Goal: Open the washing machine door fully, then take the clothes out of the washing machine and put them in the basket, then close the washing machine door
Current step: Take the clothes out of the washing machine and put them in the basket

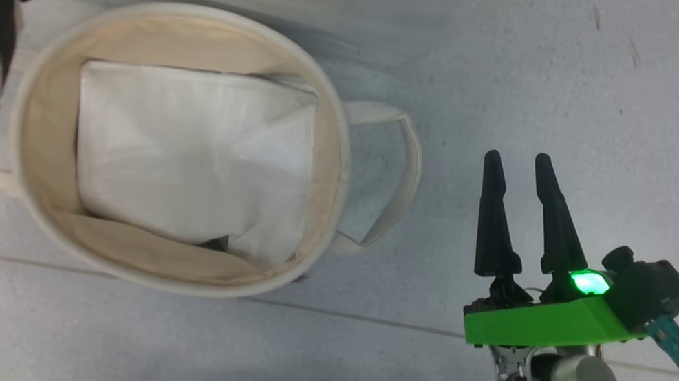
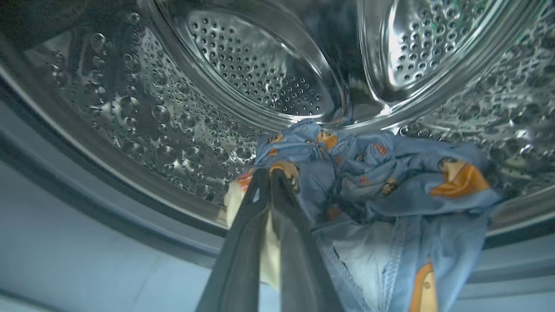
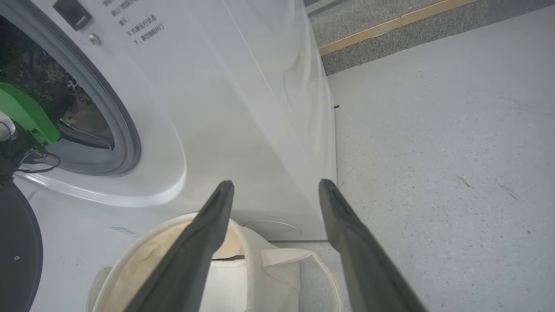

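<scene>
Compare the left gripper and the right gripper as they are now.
Jaws: the left gripper is shut, while the right gripper stands open.
Load: the left gripper pinches the clothes; the right gripper holds nothing.
Place: the left gripper is inside the washing machine; the right gripper hovers over the floor beside the basket.
Both have two long dark fingers.

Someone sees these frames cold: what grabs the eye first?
In the left wrist view, the left gripper is shut on the blue cartoon-print clothes, low in the shiny dimpled drum of the washing machine. In the head view, the cream basket sits on the floor with a flat white sheet in it. The right gripper hangs open and empty to the basket's right.
</scene>
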You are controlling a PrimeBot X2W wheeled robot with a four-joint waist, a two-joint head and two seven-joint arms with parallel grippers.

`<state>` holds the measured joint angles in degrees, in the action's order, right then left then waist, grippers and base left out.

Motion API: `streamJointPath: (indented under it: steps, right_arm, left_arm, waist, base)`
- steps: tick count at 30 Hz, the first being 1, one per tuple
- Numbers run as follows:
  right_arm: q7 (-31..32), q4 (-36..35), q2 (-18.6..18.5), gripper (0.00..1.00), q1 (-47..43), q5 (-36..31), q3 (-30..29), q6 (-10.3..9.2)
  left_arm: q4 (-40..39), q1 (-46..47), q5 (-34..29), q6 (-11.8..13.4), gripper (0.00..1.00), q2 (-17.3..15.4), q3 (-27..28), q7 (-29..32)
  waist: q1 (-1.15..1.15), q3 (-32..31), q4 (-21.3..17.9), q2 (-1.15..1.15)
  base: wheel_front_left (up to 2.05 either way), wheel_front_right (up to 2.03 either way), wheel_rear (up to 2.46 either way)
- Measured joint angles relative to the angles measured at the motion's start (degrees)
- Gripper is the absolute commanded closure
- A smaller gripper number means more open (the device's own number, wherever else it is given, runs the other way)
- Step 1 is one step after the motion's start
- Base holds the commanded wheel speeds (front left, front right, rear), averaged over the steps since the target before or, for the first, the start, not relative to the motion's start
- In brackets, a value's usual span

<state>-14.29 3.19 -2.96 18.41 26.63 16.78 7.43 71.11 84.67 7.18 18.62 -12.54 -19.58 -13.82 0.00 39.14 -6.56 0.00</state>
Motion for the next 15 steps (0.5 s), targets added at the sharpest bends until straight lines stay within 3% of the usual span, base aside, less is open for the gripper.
streamJointPath:
  steps: [3,10,15]
  right_arm:
    - [0.0,0.2,0.0,0.0,-0.1,-0.4,-0.1,0.0]
    - [0.0,0.9,0.0,0.0,-2.3,-1.1,-0.5,0.0]
    - [0.0,2.1,0.0,0.0,-5.3,-1.3,-1.0,0.0]
  left_arm:
    - [-5.9,-3.0,1.1,0.1,1.0,0.5,0.7,-0.5]
    - [-34.0,-17.7,0.6,2.6,1.0,0.5,2.8,-0.9]
    - [-48.9,-30.8,0.0,3.1,1.0,2.0,4.2,-0.8]
  waist:
    - [0.0,-1.9,0.5,0.0]
    - [0.0,-7.5,1.8,0.0]
    - [0.0,-12.7,2.7,0.0]
  base:
    - [0.0,0.0,0.0]
    - [0.0,0.0,0.0]
    - [0.0,0.0,0.0]
